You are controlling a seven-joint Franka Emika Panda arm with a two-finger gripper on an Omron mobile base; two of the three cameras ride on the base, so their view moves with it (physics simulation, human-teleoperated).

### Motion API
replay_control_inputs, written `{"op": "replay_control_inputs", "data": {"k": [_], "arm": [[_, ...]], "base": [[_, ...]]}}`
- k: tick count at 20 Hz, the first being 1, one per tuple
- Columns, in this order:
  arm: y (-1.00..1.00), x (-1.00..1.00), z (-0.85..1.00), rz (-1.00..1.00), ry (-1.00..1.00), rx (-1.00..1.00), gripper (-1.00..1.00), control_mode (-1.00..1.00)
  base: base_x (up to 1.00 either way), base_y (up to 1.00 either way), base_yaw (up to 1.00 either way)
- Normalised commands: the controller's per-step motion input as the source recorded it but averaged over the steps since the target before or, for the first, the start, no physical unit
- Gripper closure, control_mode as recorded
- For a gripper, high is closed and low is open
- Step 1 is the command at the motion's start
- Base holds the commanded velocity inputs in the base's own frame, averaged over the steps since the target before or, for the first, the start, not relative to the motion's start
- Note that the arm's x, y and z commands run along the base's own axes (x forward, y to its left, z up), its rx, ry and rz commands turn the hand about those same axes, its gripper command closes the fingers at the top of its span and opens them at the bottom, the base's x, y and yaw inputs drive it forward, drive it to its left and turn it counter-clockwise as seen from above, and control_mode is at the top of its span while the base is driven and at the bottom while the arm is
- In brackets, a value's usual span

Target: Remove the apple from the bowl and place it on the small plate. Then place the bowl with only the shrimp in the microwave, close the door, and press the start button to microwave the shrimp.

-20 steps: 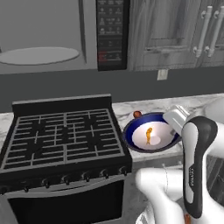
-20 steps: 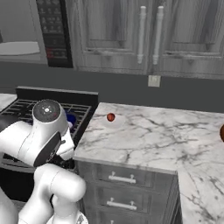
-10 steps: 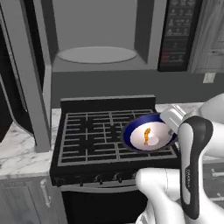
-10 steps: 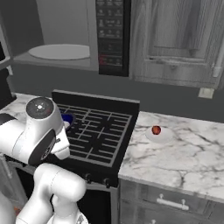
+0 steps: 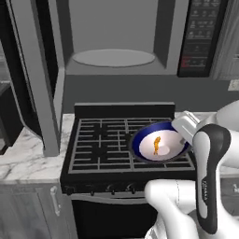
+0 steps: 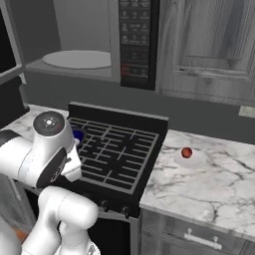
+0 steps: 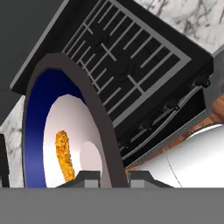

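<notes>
A grey kitchen has a marble surface (image 6: 209, 184) and a black stove (image 5: 121, 144) set in the middle. Above the stove, the microwave (image 5: 116, 37) is wide open, and its door (image 5: 35, 74) swings out to the left, so the way in is free. The round turntable (image 5: 114, 58) inside waits for a dish. The gripper (image 7: 113, 177) has its jaws closed on the rim of the bowl (image 5: 158, 144), which hangs tilted over the right side of the stove. I think it is held up there to go into the microwave. The shrimp (image 5: 157, 144) lies alone in the white middle. The apple (image 6: 187, 152) sits on the small plate (image 6: 191, 159), off to the right on the marble, out of the way. The black button panel (image 6: 137, 40) has marks too tiny to read, and so does the writing on the arm
</notes>
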Motion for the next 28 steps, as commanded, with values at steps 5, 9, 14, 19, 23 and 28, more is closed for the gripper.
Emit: {"op": "replay_control_inputs", "data": {"k": [5,9,14,19,23,28], "arm": [[0.0,0.0,0.0,0.0,0.0,0.0,1.0,1.0],[0.0,0.0,0.0,0.0,0.0,0.0,1.0,1.0],[0.0,0.0,0.0,0.0,0.0,0.0,1.0,1.0],[0.0,0.0,0.0,0.0,0.0,0.0,1.0,1.0],[0.0,0.0,0.0,0.0,0.0,0.0,1.0,1.0],[0.0,0.03,-0.01,0.05,-0.02,0.0,1.0,-1.0]], "base": [[0.38,0.67,-0.26],[0.34,0.22,-0.13],[0.31,-0.13,-0.1],[0.28,0.0,-0.01],[0.16,0.0,0.01],[0.1,0.0,0.04]]}}
